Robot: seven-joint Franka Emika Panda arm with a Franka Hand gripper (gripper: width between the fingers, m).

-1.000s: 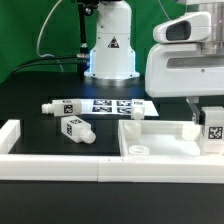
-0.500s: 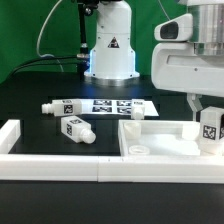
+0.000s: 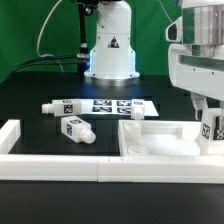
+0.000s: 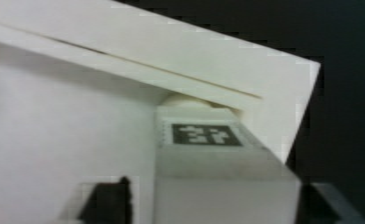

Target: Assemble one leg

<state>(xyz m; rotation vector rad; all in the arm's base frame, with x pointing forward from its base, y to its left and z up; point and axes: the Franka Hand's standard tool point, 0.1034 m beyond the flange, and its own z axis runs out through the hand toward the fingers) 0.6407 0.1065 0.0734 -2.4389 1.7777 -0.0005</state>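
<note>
My gripper (image 3: 211, 112) is shut on a white leg (image 3: 212, 129) with a black-and-white tag, at the exterior view's right edge. It holds the leg roughly upright over the right side of the large flat white square panel (image 3: 160, 140). In the wrist view the leg (image 4: 207, 150) fills the space between the dark fingers (image 4: 104, 202) of my gripper (image 4: 200, 205). The leg's stub end points at the panel (image 4: 90, 100), near its edge. Whether the stub touches the panel I cannot tell. Two more legs (image 3: 75, 128) (image 3: 55, 106) lie loose on the black table at the left.
The marker board (image 3: 110, 105) lies in the middle of the table, with another white part (image 3: 132, 112) at its front edge. A white wall (image 3: 50, 165) runs along the front. The robot base (image 3: 108, 55) stands at the back.
The gripper has turned in place with the leg in its grip. The leg sits at the same height as a second ago. The loose legs have not moved.
</note>
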